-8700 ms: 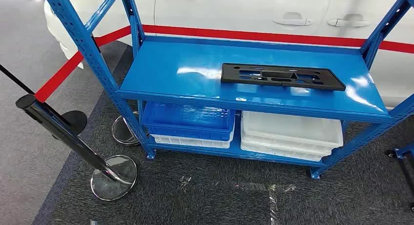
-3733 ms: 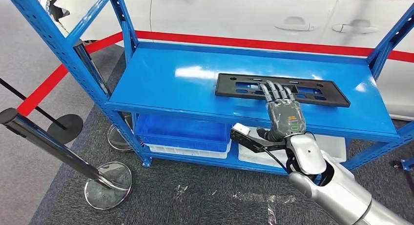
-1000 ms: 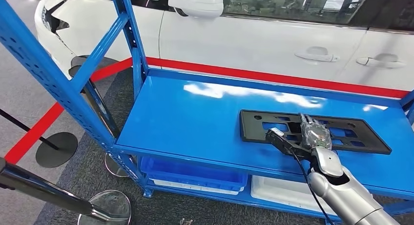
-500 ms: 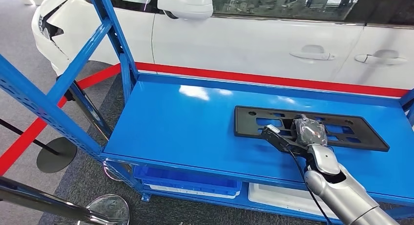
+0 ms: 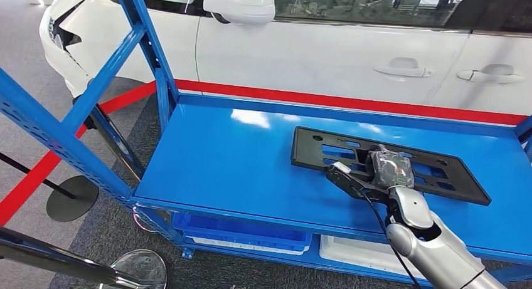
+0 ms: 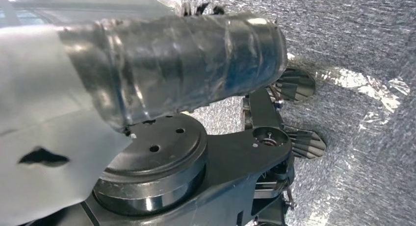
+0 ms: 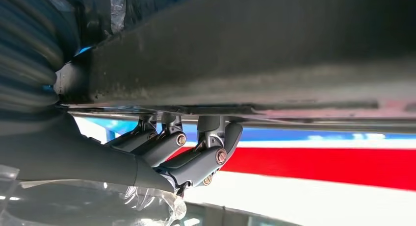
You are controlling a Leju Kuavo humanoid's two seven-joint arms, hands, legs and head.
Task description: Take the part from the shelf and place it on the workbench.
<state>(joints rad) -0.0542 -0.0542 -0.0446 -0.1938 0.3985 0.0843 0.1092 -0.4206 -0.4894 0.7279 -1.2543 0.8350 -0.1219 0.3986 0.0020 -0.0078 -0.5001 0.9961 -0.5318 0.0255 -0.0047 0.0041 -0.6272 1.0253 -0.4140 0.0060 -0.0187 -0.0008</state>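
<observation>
the right hand (image 5: pixel 390 168) is closed on the near long edge of the black part (image 5: pixel 439 179), about at its middle; in the right wrist view its fingers (image 7: pixel 196 157) hook over the bar of the part (image 7: pixel 274 64), so i judge the grip is already taken and the step in hand is the lift off the shelf (image 5: pixel 238 157). the part lies under and to both sides of the hand, flat or almost flat on the blue deck; i cannot tell if the near edge is already a little off the deck. it looks long, thin and stiff, so with one hand at the middle it will want to swing; i would keep the wrist firm and raise it slowly and level, then draw it toward the robot's body. to the far left of the hand stands the blue upright (image 5: pixel 150 57), and beyond the part is the back rim of the shelf, with a white car (image 5: pixel 326 51) behind; the ends should stay away from these. the left hand (image 6: pixel 171 74) hangs over the grey floor, and whether it is apart or together i cannot tell
</observation>
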